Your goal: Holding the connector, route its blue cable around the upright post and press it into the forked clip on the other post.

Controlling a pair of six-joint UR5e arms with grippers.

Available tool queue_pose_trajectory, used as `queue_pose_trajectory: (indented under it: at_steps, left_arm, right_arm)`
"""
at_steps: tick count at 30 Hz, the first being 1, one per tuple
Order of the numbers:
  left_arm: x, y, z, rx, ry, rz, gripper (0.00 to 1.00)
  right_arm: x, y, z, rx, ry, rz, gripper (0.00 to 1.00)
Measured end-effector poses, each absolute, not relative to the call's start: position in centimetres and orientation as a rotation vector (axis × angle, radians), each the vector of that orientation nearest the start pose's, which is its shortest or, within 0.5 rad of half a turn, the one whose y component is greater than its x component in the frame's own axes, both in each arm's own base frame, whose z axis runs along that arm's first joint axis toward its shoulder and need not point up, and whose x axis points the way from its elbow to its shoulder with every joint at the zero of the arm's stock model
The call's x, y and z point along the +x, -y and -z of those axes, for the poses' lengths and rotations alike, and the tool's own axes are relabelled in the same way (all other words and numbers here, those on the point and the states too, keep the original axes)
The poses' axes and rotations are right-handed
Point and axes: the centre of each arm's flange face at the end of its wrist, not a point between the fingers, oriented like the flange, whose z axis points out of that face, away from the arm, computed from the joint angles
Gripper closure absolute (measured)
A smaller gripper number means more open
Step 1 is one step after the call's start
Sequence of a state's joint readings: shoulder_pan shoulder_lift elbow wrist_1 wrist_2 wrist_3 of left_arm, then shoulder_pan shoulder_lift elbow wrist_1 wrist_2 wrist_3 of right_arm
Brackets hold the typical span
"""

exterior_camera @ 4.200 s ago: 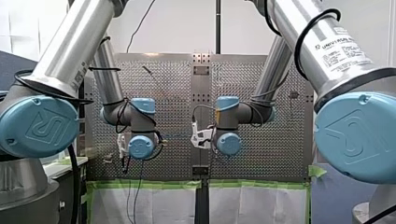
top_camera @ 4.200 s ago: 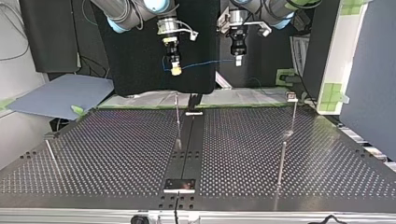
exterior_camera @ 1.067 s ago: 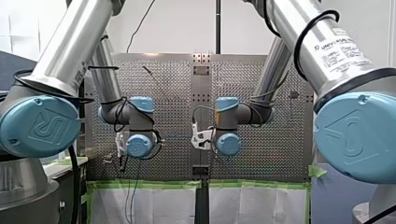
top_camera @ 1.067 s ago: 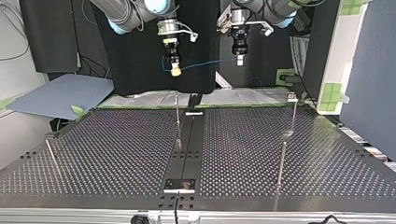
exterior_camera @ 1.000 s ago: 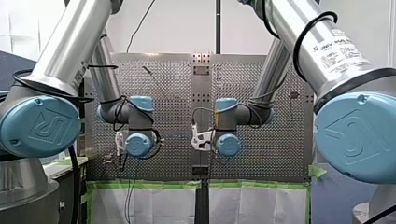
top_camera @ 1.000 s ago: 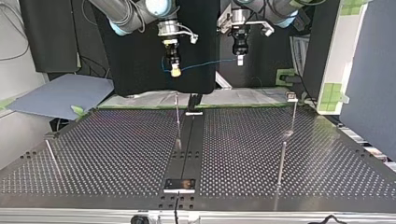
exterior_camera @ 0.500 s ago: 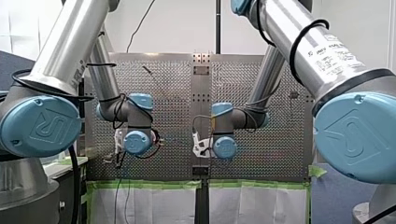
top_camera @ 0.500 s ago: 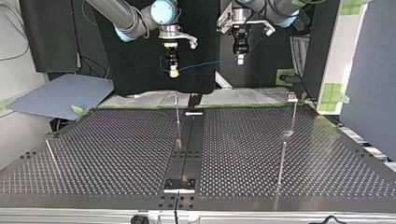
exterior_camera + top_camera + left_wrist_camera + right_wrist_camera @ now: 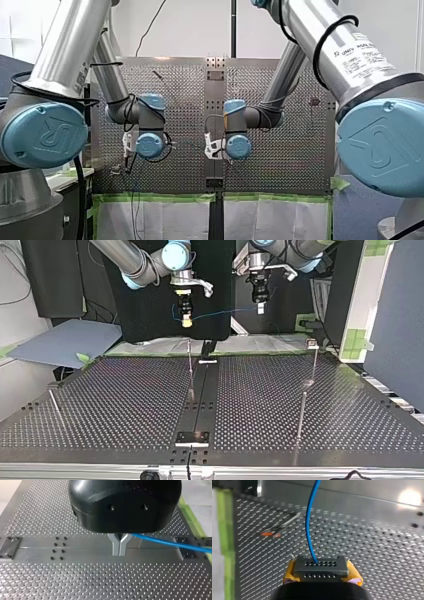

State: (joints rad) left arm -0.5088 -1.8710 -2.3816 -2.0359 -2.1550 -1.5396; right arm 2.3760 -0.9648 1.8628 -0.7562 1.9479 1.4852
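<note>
The connector (image 9: 321, 568) is clamped in the right gripper (image 9: 186, 321), the blue cable (image 9: 308, 527) pinched in the left gripper (image 9: 119, 547); the upright post (image 9: 190, 367) below is not yet rounded.

Cable (image 9: 220, 314) between right hand (image 9: 186, 321), left hand (image 9: 260, 307)

Left arm (image 9: 65, 55): enters at the front view's left, elbow bent, forearm reaching inward.
Left wrist (image 9: 149, 144): blue-capped, points the gripper down.
Left gripper (image 9: 119, 552): black body, metal fingers (image 9: 115, 546) pressed together on the cable (image 9: 170, 543).
Right arm (image 9: 345, 50): enters at the front view's right, bent likewise.
Right wrist (image 9: 238, 146): blue-capped, points the gripper down.
Right gripper (image 9: 321, 576): yellow pads (image 9: 355, 578) clamp the connector (image 9: 321, 566).
</note>
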Motion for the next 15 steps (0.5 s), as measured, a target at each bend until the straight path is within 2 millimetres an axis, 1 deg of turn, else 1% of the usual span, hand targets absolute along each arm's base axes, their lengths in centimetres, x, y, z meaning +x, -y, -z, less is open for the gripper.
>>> queue_pose_trajectory:
  at_steps: [4,15]
  left_arm:
    - [30.2,25.2,-12.9,-0.064,-1.563,-0.108,1.0]
    - [32.7,25.2,-17.9,-0.16,-1.496,-0.164,1.0]
  right_arm:
    - [48.1,33.1,-11.8,1.646,0.936,-1.394,1.0]
    - [49.8,35.2,-19.1,1.592,0.91,-1.505,1.0]
